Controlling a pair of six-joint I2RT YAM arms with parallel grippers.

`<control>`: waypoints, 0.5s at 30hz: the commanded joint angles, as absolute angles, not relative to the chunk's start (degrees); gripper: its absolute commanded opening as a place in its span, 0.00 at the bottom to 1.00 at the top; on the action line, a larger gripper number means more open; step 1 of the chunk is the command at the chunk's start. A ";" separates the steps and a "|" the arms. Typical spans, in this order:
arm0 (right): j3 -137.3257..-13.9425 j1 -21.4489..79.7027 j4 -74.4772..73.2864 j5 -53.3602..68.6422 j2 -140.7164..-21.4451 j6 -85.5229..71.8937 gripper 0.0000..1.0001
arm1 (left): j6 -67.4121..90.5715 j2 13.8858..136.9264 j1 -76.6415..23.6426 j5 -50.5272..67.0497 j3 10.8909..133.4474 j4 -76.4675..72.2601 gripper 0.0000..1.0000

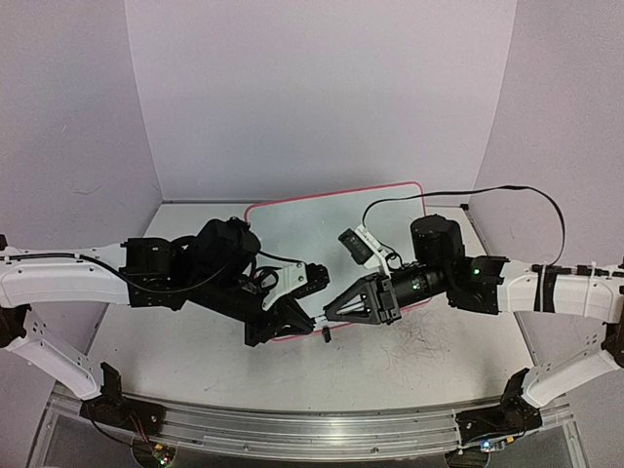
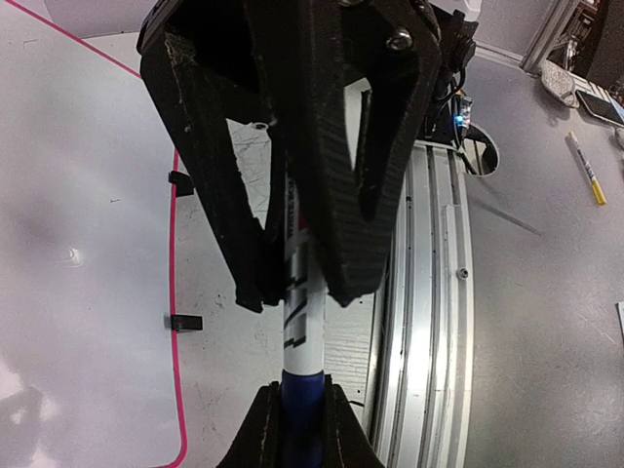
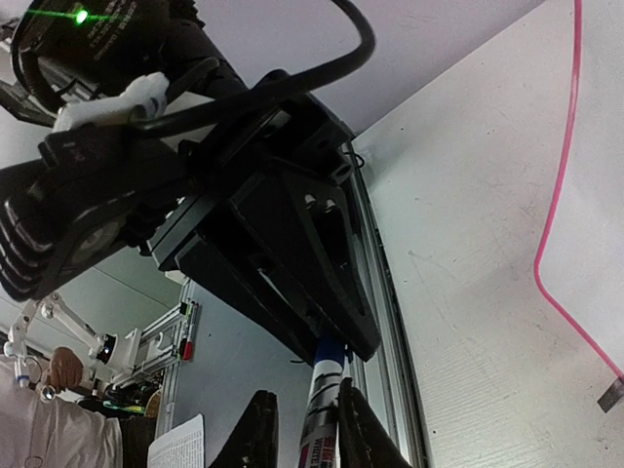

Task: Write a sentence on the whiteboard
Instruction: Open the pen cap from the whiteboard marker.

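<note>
Top external view: the whiteboard lies flat on the tabletop toward the far wall. Its visible surface is blank, with no writing on it. The left hand and right hand meet tip to tip over the board's near edge; the item between them is too small to read here. Left wrist view: the left hand is clamped on the blue end of a marker. The right hand is closed round the white printed barrel just above. The whiteboard sits to the left, with its pink rim and two black clip feet beside the aluminium rail. Right wrist view: the right hand grips the marker barrel, and the left hand holds its blue end beyond. A corner of the whiteboard shows at right, blank. Assessment: the blue end appears to be the cap, so the step in hand is likely uncapping. The sentence is not yet begun, and all writing remains to be done.
</note>
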State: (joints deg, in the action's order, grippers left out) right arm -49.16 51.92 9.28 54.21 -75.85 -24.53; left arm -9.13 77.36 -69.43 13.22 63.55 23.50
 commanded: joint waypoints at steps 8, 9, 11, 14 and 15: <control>-50.93 52.55 8.96 57.41 -76.62 -21.75 0.16 | -9.53 78.27 -69.34 13.35 67.41 20.79 0.00; -50.80 52.63 8.96 57.03 -76.51 -21.73 0.16 | -9.45 78.31 -69.33 13.27 67.41 20.83 0.00; -50.56 52.59 8.96 56.26 -76.25 -21.79 0.11 | -9.24 78.31 -69.34 12.96 67.42 20.80 0.00; -50.11 52.62 8.96 54.43 -75.47 -21.87 0.00 | -8.48 78.31 -69.34 12.12 67.35 20.83 0.00; -49.98 52.64 8.97 53.85 -75.20 -21.82 0.00 | -8.32 78.32 -69.35 11.94 67.28 20.83 0.00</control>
State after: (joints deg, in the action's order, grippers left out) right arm -49.15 51.77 7.20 52.96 -76.66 -22.44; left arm -8.47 78.22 -69.43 13.30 63.75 24.51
